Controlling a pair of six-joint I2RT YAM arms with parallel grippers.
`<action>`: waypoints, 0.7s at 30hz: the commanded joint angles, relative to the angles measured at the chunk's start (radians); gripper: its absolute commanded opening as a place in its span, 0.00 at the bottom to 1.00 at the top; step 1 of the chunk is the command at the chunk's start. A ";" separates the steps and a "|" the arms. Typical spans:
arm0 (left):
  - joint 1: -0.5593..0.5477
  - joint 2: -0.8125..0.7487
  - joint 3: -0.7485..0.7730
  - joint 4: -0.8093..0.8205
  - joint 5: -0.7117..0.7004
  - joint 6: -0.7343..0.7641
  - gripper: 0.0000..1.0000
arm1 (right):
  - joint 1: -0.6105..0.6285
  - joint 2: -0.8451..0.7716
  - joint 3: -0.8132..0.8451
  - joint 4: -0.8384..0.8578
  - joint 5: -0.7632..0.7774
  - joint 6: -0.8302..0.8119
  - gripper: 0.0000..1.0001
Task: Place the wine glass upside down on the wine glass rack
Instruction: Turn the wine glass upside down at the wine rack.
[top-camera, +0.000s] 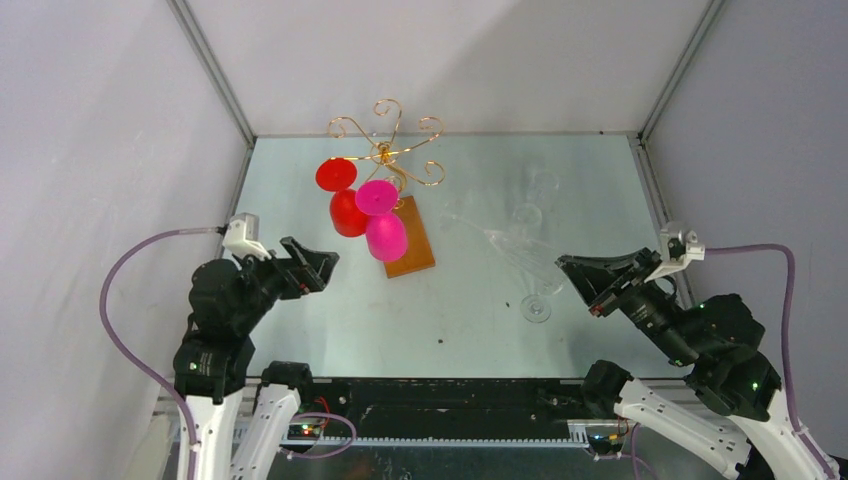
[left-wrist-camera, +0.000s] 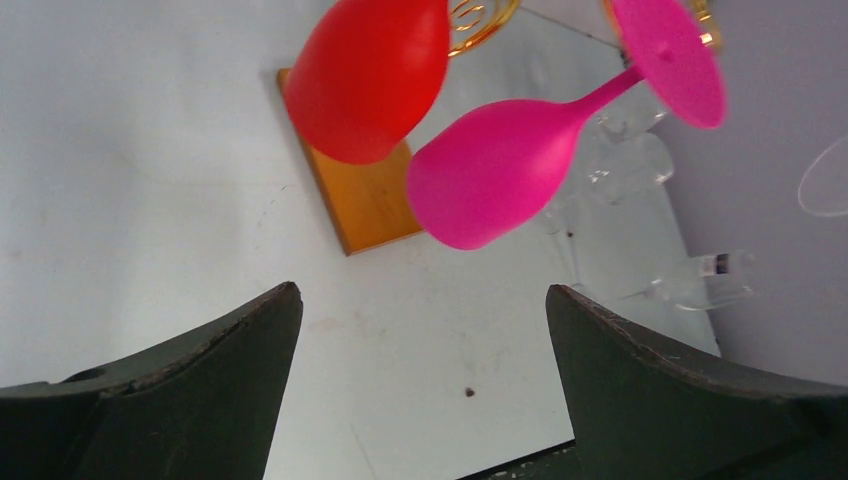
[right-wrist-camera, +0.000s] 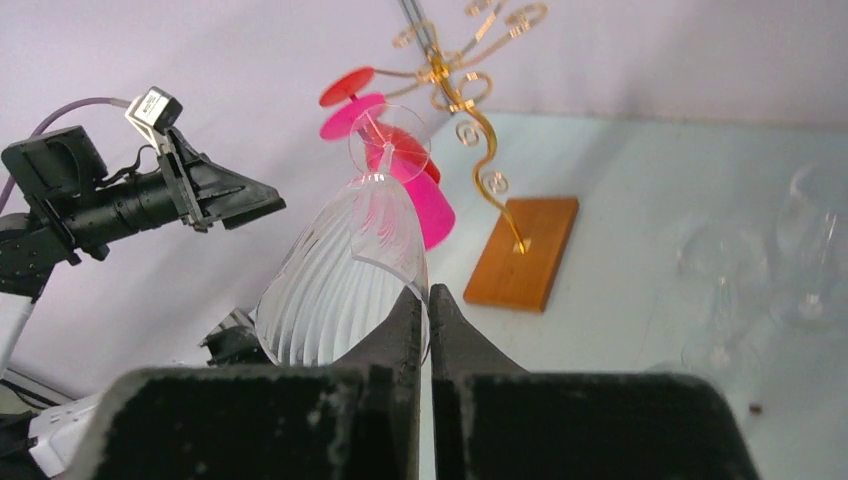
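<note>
The gold wire rack (top-camera: 386, 150) stands on its brown wooden base (top-camera: 413, 245) at the back middle; it also shows in the right wrist view (right-wrist-camera: 470, 90). A red glass (top-camera: 346, 208) and a pink glass (top-camera: 384, 232) hang on it upside down. My right gripper (top-camera: 566, 266) is shut on the rim of a clear ribbed wine glass (right-wrist-camera: 345, 270), held tilted in the air with its foot (right-wrist-camera: 390, 142) pointing toward the rack. My left gripper (top-camera: 322, 262) is open and empty, left of the base, with the two coloured glasses ahead of it (left-wrist-camera: 500, 165).
Several clear glasses stand on the right half of the table: one near my right gripper (top-camera: 537, 306), others farther back (top-camera: 527, 215). Grey walls with metal posts close in the table on three sides.
</note>
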 joint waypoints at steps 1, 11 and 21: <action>-0.005 -0.002 0.087 0.054 0.066 -0.041 0.98 | -0.003 0.002 0.004 0.200 -0.054 -0.185 0.00; -0.005 0.011 0.275 0.114 0.193 -0.115 0.98 | -0.003 0.161 0.088 0.332 -0.065 -0.543 0.00; -0.006 0.063 0.287 0.281 0.293 -0.327 0.98 | 0.084 0.294 0.124 0.523 0.092 -0.885 0.00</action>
